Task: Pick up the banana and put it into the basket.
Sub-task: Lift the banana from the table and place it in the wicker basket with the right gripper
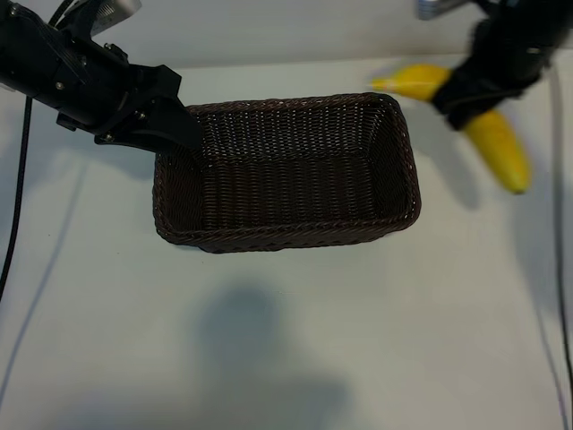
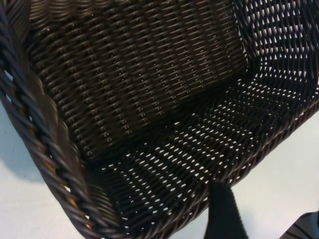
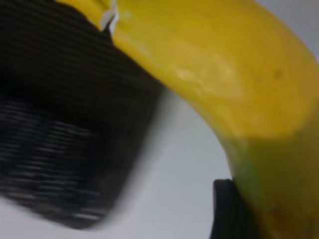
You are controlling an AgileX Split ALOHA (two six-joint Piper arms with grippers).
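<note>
- The counter (image 1: 295,340) is white, plain and matte, and it fills almost the whole exterior view.
- A strip of pale grey wall (image 1: 269,27) runs along the far edge of the counter.
- Light comes from above; a large soft shadow (image 1: 260,358) lies on the near part of the counter.
- A thin black cable (image 1: 13,233) runs down over the left side of the counter.

Light: bright, even, from overhead
Shadows: a soft dark patch on the table (image 1: 269,358) near the camera; fainter ones beside the basket (image 1: 286,170)
Blur: right gripper (image 1: 466,98) and banana (image 1: 501,148) smeared; right wrist view soft throughout
</note>
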